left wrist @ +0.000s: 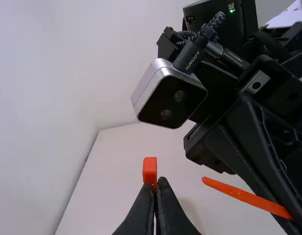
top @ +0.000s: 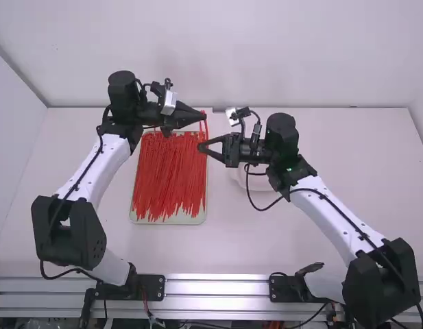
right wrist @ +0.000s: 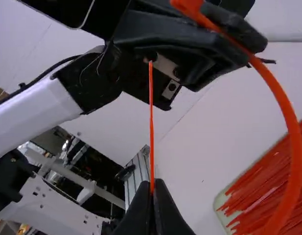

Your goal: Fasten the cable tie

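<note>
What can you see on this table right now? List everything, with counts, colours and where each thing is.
held cable tie: one, orange-red, bent in an arc between the two grippers, above the far end of the pile.
loose cable ties: a pile, too many to count, orange-red, lying on the board.
board: one, pale, on the table left of the middle.
table: one, white.
left gripper: one, black, fingers shut on the tie's head.
right gripper: one, black, fingers shut on the tie's thin tail.
</note>
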### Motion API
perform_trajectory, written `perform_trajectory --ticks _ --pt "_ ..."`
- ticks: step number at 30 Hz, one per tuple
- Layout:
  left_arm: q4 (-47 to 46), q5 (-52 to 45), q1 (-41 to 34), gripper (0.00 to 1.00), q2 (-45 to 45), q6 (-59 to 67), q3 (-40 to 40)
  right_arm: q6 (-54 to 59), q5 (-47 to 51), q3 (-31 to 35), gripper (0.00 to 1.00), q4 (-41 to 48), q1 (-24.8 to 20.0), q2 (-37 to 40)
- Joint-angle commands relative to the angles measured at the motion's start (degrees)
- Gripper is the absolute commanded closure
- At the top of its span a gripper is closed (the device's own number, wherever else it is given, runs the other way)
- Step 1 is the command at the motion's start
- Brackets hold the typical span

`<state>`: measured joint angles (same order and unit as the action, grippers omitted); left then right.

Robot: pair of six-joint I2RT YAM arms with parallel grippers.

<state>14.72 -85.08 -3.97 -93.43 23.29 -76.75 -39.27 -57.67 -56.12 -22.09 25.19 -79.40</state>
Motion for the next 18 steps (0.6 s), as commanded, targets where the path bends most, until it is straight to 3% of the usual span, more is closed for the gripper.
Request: perform_trajectory --ticks 1,18 --pt "-0.6 -1.3 -0.1 0.98 -0.1 4.7 0.3 -0.4 0.3 -0.1 1.00 -0.2 -0.3 -0.1" --pt "1.4 -0.9 -0.2 0.98 -0.1 10.2 0.3 -2.6 2.1 -0.1 1.00 -0.2 -0.8 -0.1"
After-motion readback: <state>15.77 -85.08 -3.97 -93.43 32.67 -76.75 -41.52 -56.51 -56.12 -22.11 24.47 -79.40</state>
